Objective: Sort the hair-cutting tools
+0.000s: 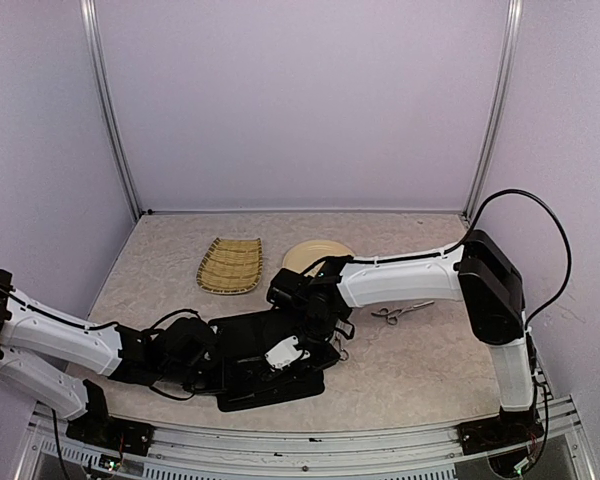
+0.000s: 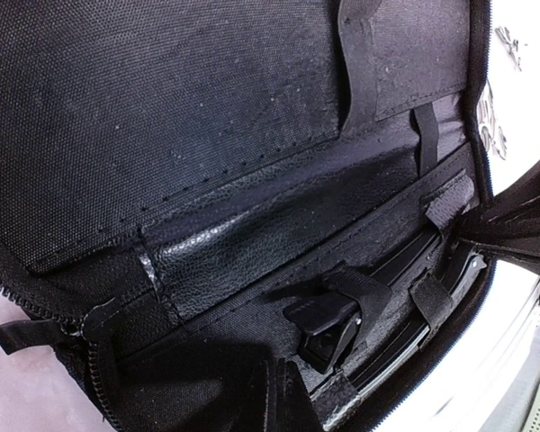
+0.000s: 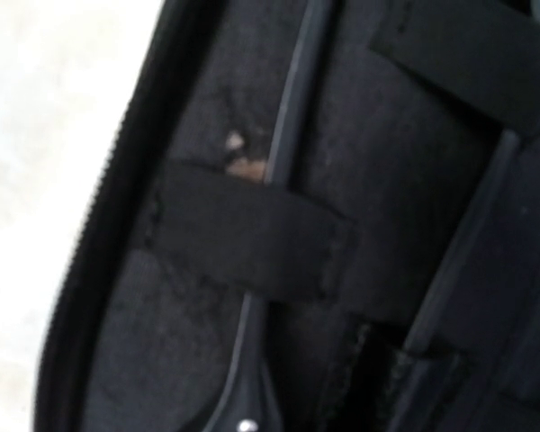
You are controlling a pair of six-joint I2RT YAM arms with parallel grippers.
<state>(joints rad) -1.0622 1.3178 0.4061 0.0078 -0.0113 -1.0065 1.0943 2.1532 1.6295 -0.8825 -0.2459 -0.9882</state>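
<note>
The black zip case (image 1: 242, 392) lies open near the table's front edge. One pair of silver scissors (image 1: 401, 312) lies on the table to its right. My right gripper (image 1: 318, 325) is down over the case's right end. Its fingers do not show in the right wrist view. There, a slim dark tool (image 3: 288, 108) with a bright screw runs under an elastic strap (image 3: 243, 238). Whether I hold it is hidden. My left gripper (image 2: 283, 396) is shut, low against the case's inner fabric. A small black clip (image 2: 328, 326) sits under a strap beside a long thin tool (image 2: 405, 346).
A woven bamboo tray (image 1: 230, 265) and a pale round plate (image 1: 305, 255) stand behind the case. A metal finger ring (image 1: 339, 351) pokes out at the case's right edge. Purple walls close in on the left, right and back.
</note>
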